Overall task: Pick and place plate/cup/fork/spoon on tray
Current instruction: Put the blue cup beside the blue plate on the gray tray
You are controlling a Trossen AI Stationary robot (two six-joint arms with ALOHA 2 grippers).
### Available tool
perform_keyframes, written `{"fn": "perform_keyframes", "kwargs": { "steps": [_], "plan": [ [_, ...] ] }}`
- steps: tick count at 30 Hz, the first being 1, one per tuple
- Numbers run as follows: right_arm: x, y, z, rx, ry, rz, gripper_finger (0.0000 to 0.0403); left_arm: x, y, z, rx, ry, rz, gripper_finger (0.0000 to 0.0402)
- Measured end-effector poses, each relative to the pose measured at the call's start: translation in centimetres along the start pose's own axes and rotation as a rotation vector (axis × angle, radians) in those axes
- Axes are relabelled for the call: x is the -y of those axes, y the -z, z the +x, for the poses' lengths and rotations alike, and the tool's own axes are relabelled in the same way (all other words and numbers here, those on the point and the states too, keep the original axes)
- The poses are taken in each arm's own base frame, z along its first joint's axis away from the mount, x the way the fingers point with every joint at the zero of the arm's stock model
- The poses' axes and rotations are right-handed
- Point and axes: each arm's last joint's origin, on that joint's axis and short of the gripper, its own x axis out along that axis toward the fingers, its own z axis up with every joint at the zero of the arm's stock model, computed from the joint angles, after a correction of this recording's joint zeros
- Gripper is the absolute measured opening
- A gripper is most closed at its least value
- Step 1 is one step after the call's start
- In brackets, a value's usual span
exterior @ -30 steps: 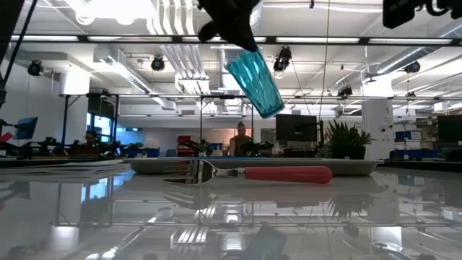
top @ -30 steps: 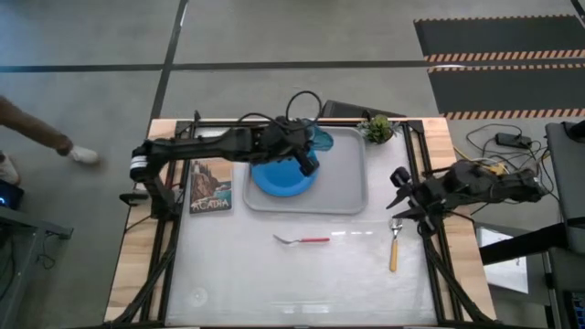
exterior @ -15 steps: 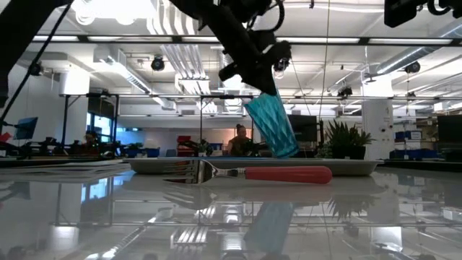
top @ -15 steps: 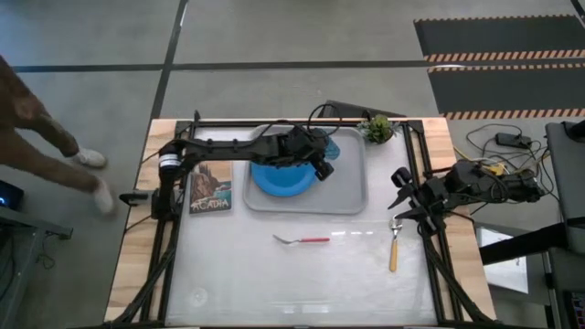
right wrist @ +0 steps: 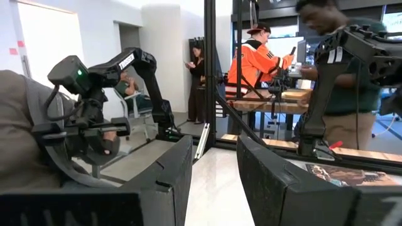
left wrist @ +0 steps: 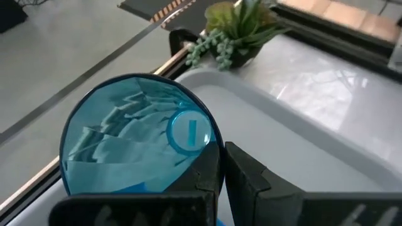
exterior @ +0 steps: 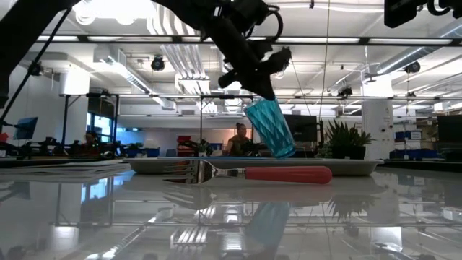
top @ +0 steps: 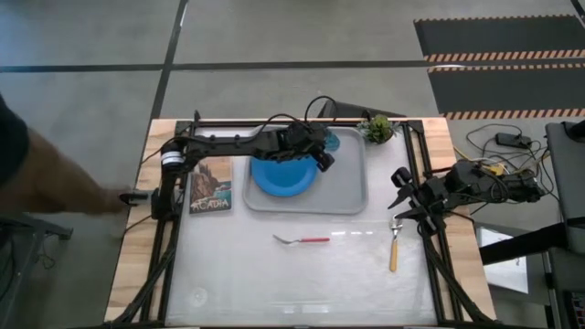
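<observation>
We start with the bench (top: pixel 274 283), a pale glossy top on which the tray (top: pixel 347 187) lies toward the far side, between a picture card (top: pixel 211 186) and the right arm. On the tray's left half the plate (top: pixel 283 178) already lies flat, so we judge that part of the task done.

The cup (exterior: pixel 270 127) is the piece in hand. Our left gripper (top: pixel 322 157) reaches over the tray's far edge near the small plant (top: pixel 376 128), and its jaws are clamped on the cup; the left wrist view shows the cup's (left wrist: pixel 138 135) open mouth and teal base just past the dark fingers. In the low view the cup hangs tilted, its base low above the tray, but we cannot tell whether it touches the tray floor yet. We judge it almost placed: it needs to be set upright and let go.

The fork (top: pixel 303 239) lies on the bare bench in front of the tray, well apart from it, its pink-red handle pointing toward the right arm. The spoon (top: pixel 395 245) lies on the bench near the tray's front right corner, outside the rim. Neither is touched so far.

Our right gripper (top: pixel 399 203) waits at the bench's right edge just beside the spoon, its jaws spread and holding nothing. So one item is done, one is nearly done, and two remain.
</observation>
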Motion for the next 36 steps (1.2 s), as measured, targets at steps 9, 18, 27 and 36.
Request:
{"fn": "perform_keyframes", "kwargs": {
  "steps": [9,18,27,36],
  "plan": [
    [0.0,0.0,0.0,-0.002,0.000,0.001,0.0114,-0.3,0.3,0.4,-0.004,-0.006,-0.005,0.0000],
    [0.0,0.0,0.0,-0.003,0.000,0.001,0.0114,-0.4,0.3,0.4,-0.007,-0.009,-0.008,0.0028],
    [0.0,0.0,0.0,-0.003,0.000,0.001,0.0114,-0.6,0.1,0.5,0.010,-0.010,-0.018,0.0068],
    [0.0,0.0,0.0,-0.003,0.000,0.001,0.0114,-2.0,-1.2,1.0,0.103,-0.016,-0.067,0.0070]
  ]
}}
